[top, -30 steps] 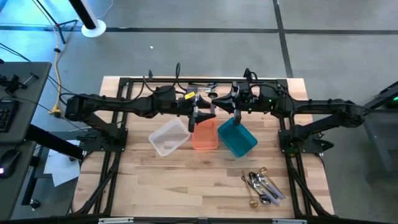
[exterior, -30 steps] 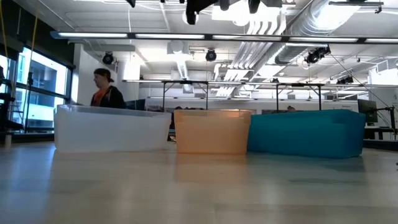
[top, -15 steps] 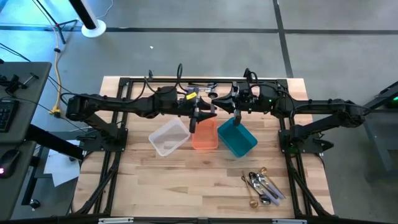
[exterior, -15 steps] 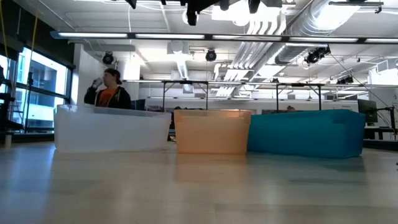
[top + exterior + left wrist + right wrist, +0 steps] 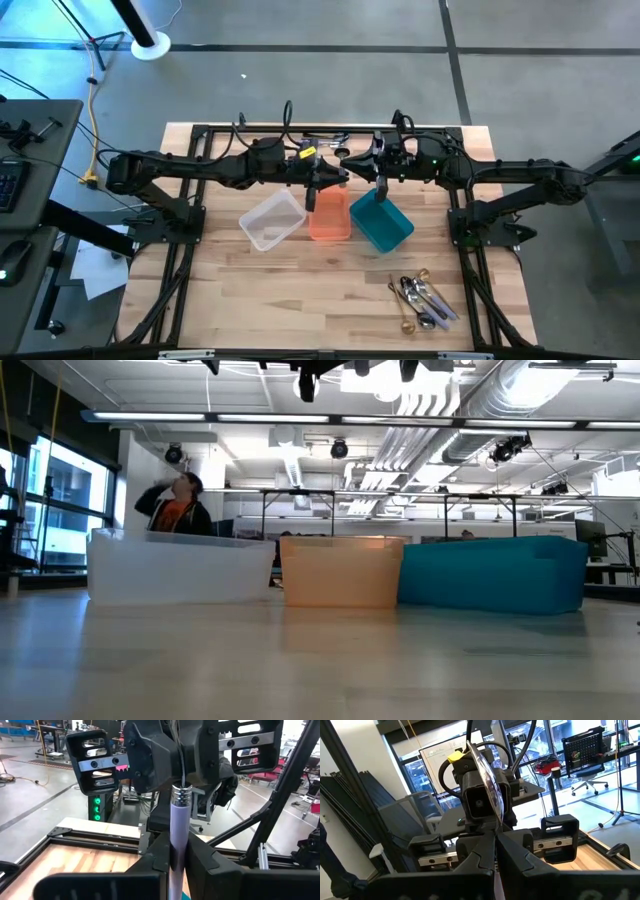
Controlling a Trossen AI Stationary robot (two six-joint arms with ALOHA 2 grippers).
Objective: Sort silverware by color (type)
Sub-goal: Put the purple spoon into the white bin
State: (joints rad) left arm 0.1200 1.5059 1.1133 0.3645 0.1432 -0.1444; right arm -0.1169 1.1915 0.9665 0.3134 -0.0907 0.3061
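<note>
High over the orange bin [image 5: 329, 217] my two grippers meet tip to tip. Between them is a spoon with a pale lilac handle [image 5: 178, 835], a ribbed metal collar [image 5: 182, 795] and a shiny bowl [image 5: 487, 785]. My left gripper [image 5: 328, 182] is shut on it, and so is my right gripper [image 5: 352, 163]. The rest of the silverware [image 5: 422, 298] lies in a heap of silver and gold pieces on the table's near right. In the high view the spoon shows between the gripper tips. My left gripper pinches the lilac handle [image 5: 178, 857] between its two fingers, below the metal collar. It comes level from the table's left. The spoon is lifted clear and its bowl end rises past the fingertips. My right gripper pinches the spoon at the neck just below its bowl between its two shut fingers [image 5: 517, 852], coming level from the table's right. The bowl stands up past the fingertips, seen nearly edge on. Its fingers hide the exact place of contact.
A clear bin [image 5: 272, 220], the orange bin and a teal bin [image 5: 381, 223] stand side by side mid-table, below the grippers. Bare wood lies in front of them up to the near edge. A person [image 5: 178, 505] stands in the room behind the table.
My left gripper has shut on the spoon's handle: its fingers stood wide apart a second ago and now lie together. Both arms have kept their place. The person behind the table has shifted and raised an arm.
</note>
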